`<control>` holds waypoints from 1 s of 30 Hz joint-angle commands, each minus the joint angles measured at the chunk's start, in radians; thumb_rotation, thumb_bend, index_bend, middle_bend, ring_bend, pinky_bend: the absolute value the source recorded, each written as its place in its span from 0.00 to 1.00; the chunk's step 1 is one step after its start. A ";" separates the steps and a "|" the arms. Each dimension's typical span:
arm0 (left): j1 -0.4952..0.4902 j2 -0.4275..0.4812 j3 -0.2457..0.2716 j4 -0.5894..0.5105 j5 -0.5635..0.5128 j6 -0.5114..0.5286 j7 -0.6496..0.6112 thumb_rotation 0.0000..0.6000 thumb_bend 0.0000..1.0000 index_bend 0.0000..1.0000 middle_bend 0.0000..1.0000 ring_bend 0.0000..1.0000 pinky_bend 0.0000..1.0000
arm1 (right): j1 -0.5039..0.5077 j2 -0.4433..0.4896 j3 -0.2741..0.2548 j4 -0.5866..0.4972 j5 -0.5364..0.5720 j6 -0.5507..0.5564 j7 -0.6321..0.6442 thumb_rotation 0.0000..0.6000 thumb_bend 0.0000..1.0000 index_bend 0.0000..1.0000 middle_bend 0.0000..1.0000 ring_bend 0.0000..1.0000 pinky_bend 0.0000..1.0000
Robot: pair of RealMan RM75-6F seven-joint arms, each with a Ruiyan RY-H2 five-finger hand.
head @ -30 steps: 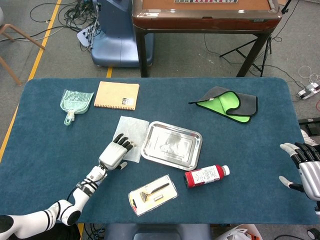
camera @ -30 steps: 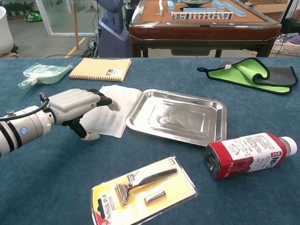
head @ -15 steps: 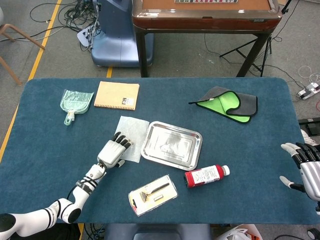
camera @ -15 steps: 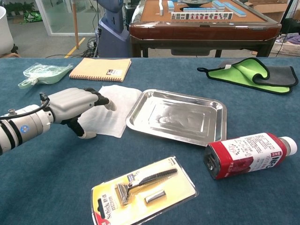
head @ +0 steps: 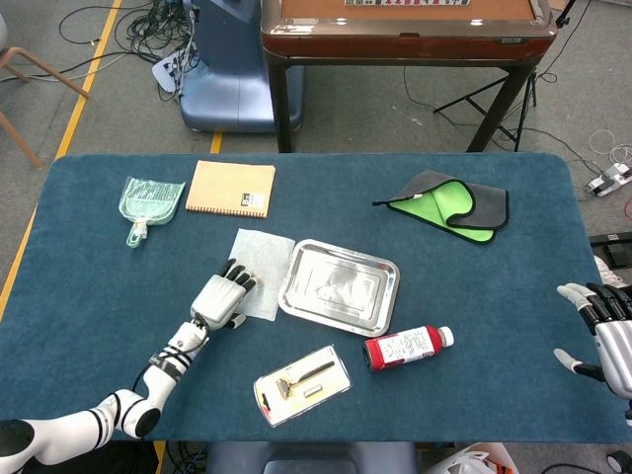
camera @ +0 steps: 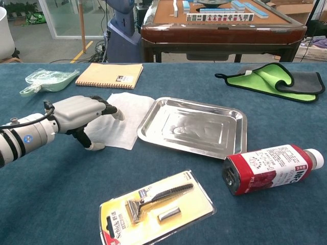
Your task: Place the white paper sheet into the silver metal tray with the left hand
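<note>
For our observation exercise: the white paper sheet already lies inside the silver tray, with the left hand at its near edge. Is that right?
Not quite. The white paper sheet lies on the table beside the silver tray, not inside it, as the chest view shows. The left hand is at its near edge.

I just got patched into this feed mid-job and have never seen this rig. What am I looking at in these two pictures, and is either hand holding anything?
It is a two-armed robot at a blue table, each arm ending in a humanlike hand. One picture looks down from its head, the other looks forward from its chest.

The left hand rests over the near-left part of the white paper sheet, gripping nothing that I can see. The right hand hangs open at the table's right edge.

Beside the sheet lies the silver metal tray, empty. Also there: a red bottle on its side, a packaged razor, a notebook, a green cloth and a small dustpan.
</note>
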 commanded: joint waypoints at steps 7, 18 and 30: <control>0.000 0.020 0.009 -0.023 -0.012 -0.003 0.024 1.00 0.21 0.23 0.20 0.12 0.04 | 0.002 -0.001 0.001 -0.003 -0.002 -0.002 -0.004 1.00 0.05 0.20 0.20 0.12 0.14; -0.010 0.006 0.004 -0.001 -0.036 -0.013 0.023 1.00 0.21 0.23 0.20 0.12 0.04 | -0.006 0.001 -0.001 -0.008 -0.001 0.006 -0.008 1.00 0.05 0.20 0.20 0.12 0.14; -0.021 -0.014 -0.010 0.036 -0.043 -0.008 -0.016 1.00 0.22 0.30 0.20 0.13 0.04 | -0.006 -0.001 0.001 -0.004 0.000 0.005 -0.003 1.00 0.05 0.20 0.20 0.12 0.14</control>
